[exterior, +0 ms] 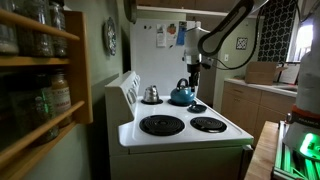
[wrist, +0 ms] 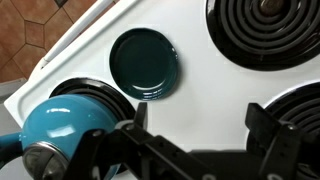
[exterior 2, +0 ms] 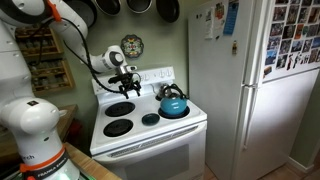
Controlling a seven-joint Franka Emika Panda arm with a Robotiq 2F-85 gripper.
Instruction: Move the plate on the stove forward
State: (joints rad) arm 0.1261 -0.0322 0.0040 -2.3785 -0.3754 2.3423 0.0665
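plate (wrist: 144,63): seen lying flat on the white stove (wrist: 215,80) top, between the coil burners, just beside the blue kettle (wrist: 65,130).
gripper (wrist: 200,112): held above the plate, fingers spread apart, nothing grasped.
blue kettle: set on a burner.

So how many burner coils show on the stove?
4: two bare coils side by side in an exterior view, one coil under the blue kettle, one beneath the silver pot.
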